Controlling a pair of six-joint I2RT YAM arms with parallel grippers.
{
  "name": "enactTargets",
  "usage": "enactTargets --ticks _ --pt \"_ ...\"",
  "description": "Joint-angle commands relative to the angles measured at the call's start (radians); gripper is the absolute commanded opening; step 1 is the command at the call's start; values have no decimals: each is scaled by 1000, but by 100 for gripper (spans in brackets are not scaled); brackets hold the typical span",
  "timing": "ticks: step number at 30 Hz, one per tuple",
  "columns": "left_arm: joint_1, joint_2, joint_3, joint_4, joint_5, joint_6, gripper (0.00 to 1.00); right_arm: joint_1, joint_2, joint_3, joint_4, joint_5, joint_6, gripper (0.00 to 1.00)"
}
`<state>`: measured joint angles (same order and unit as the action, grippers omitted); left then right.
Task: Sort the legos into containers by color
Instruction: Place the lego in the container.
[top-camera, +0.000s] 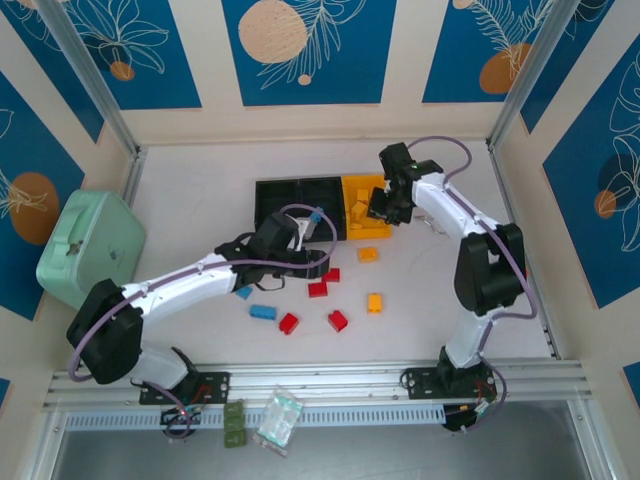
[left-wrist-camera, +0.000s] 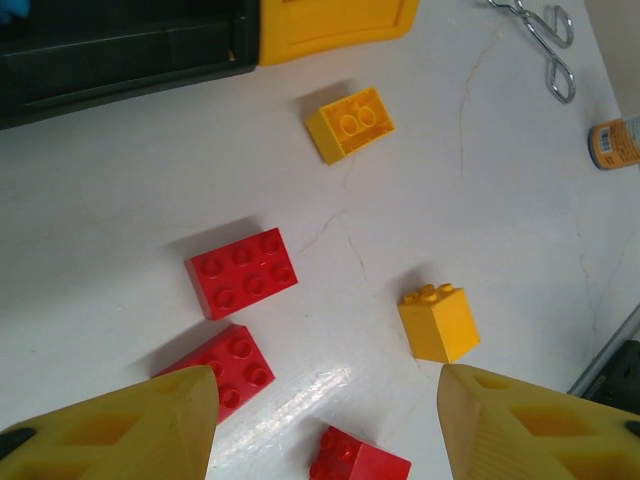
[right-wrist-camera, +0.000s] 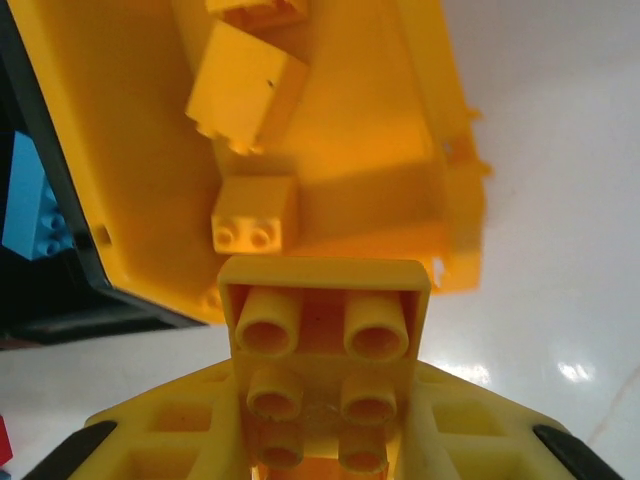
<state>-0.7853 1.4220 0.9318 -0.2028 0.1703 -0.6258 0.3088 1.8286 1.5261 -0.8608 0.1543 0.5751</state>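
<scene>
The right gripper is shut tight on a yellow brick. You can see the round holes on the brick's bottom side. The gripper holds it above the yellow bin, right at the bin's edge. Other yellow bricks lie inside that bin. A light blue brick sits in the black bin next to it.

The left gripper is partly open and holds nothing. It hangs over the table. Two red bricks lie side by side just past one finger. A small yellow block lies near the other finger. A flat yellow block lies closer to the bins.

From above, two blue bricks lie on the table near the left arm. A green case stands at the far left.
</scene>
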Motion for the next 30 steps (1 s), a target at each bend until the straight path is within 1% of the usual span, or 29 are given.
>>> enactTargets --ticks 1,5,9,11,17,20,24,28,30 --pt "12 -29 -24 -30 -32 -15 60 8 74 83 -45 1 -22 29" --pt "12 -36 -34 -36 -35 -17 60 10 182 184 -76 11 -23 31" --pt "13 -43 -36 -49 -46 -11 60 13 248 235 -89 33 -26 34" --pt "13 -44 -38 -51 -48 -9 60 15 269 252 -96 40 -24 35" --pt "15 -43 -45 -45 -46 -11 60 30 305 299 -112 54 -23 44" --pt "15 -46 -48 -43 -48 -11 60 41 297 311 -117 57 -25 46" --pt "16 -61 -51 -49 -55 -11 60 52 252 305 -113 50 -23 46" --pt "23 -85 -59 -58 -64 -10 60 62 160 243 -81 28 -24 47" --pt "30 -95 -66 -58 -63 -12 60 68 111 198 -65 24 -26 50"
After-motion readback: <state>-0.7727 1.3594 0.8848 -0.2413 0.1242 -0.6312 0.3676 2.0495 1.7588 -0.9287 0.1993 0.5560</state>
